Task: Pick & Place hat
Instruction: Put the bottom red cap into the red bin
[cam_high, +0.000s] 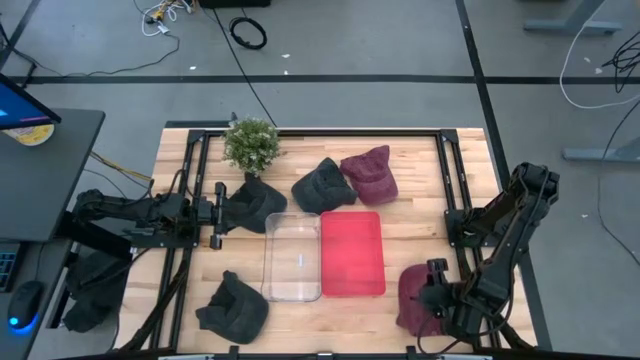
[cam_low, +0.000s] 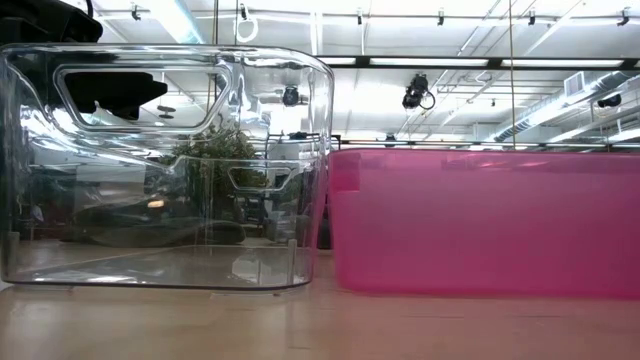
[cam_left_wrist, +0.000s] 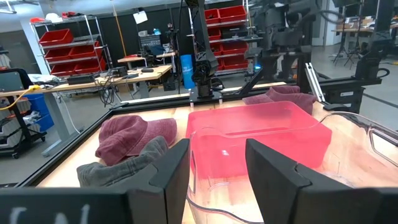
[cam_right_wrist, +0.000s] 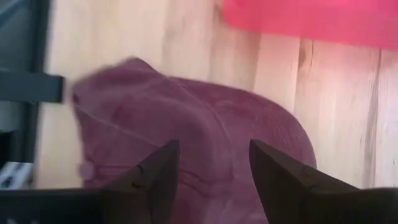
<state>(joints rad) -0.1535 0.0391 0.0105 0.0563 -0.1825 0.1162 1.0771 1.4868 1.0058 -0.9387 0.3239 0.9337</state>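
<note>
Here we see the right pincer (cam_right_wrist: 208, 177) open directly above the maroon hat (cam_right_wrist: 199, 130), hat on the desk (cam_high: 420, 225) beside the red bin (cam_high: 352, 253), left pincer (cam_left_wrist: 214, 171) open near the clear bin (cam_high: 292, 257).

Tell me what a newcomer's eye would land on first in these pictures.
The bright pink bin at the table's centre stands out first, beside the clear bin on its left. Next, the right gripper hangs open directly over a maroon hat near the table's front right corner. The left gripper, also open, waits at the left side.
</note>
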